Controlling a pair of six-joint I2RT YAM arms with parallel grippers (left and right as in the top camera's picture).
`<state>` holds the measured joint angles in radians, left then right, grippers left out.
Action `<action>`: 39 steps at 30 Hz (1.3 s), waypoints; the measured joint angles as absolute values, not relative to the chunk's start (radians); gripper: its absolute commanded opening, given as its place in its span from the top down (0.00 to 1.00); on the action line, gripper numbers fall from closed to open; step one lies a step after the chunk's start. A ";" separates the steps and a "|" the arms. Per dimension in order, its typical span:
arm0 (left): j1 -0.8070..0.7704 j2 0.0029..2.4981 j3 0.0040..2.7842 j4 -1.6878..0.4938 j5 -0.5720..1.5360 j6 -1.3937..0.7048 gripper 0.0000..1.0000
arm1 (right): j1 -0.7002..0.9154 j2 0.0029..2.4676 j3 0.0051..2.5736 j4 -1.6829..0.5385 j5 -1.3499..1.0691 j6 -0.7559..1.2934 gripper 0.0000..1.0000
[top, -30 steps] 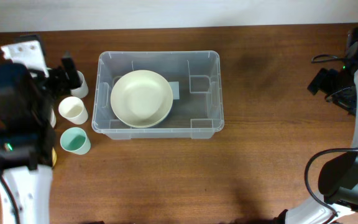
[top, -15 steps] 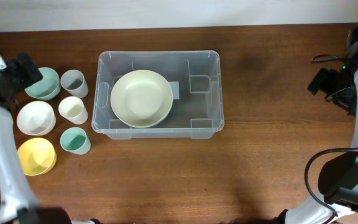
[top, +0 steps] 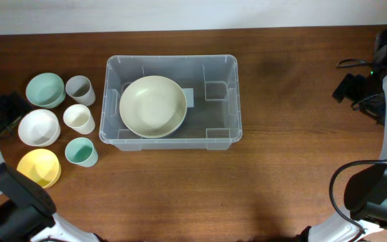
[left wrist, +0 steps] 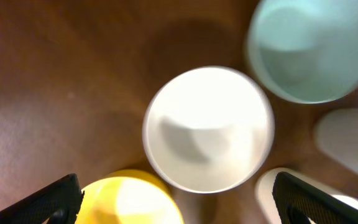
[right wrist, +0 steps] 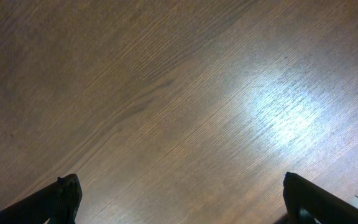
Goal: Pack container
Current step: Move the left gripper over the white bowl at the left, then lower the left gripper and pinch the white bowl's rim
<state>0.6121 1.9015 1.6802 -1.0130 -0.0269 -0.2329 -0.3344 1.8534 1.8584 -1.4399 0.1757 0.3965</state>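
Note:
The clear container (top: 222, 107) sits at the table's middle and holds a cream bowl (top: 153, 106). Left of it stand a green bowl (top: 45, 89), a white bowl (top: 39, 127), a yellow bowl (top: 39, 168), a grey cup (top: 79, 89), a white cup (top: 78, 119) and a teal cup (top: 80, 152). My left gripper (top: 9, 111) is open and empty at the far left edge. Its wrist view looks down on the white bowl (left wrist: 209, 138), the green bowl (left wrist: 309, 50) and the yellow bowl (left wrist: 129, 199). My right gripper (right wrist: 182, 196) is open and empty over bare wood.
My right arm (top: 365, 91) stands at the table's far right edge with cables beside it. Bare wood lies between the container and the right arm, and along the front of the table (top: 200, 195).
My left arm has come down to the far left edge, uncovering the three bowls. The right arm has not moved.

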 measured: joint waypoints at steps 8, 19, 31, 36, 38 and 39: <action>0.636 2.021 1.680 -1.067 -0.026 -0.233 0.00 | -0.334 1.853 1.858 -1.440 0.176 0.397 0.01; 0.636 2.133 1.680 -1.044 -0.026 -0.232 0.01 | -0.334 1.853 1.858 -1.440 0.176 0.397 0.01; 0.636 2.136 1.680 -0.983 -0.026 -0.232 0.01 | -0.334 1.853 1.858 -1.440 0.175 0.397 0.01; 0.636 2.136 1.680 -0.983 -0.026 -0.232 0.01 | -0.334 1.853 1.858 -1.440 0.176 0.397 0.01; 0.636 2.136 1.680 -0.983 -0.026 -0.232 0.01 | -0.334 1.853 1.858 -1.440 0.176 0.396 0.01; 0.636 2.137 1.680 -0.983 -0.026 -0.232 0.01 | -0.334 1.853 1.858 -1.440 0.176 0.397 0.01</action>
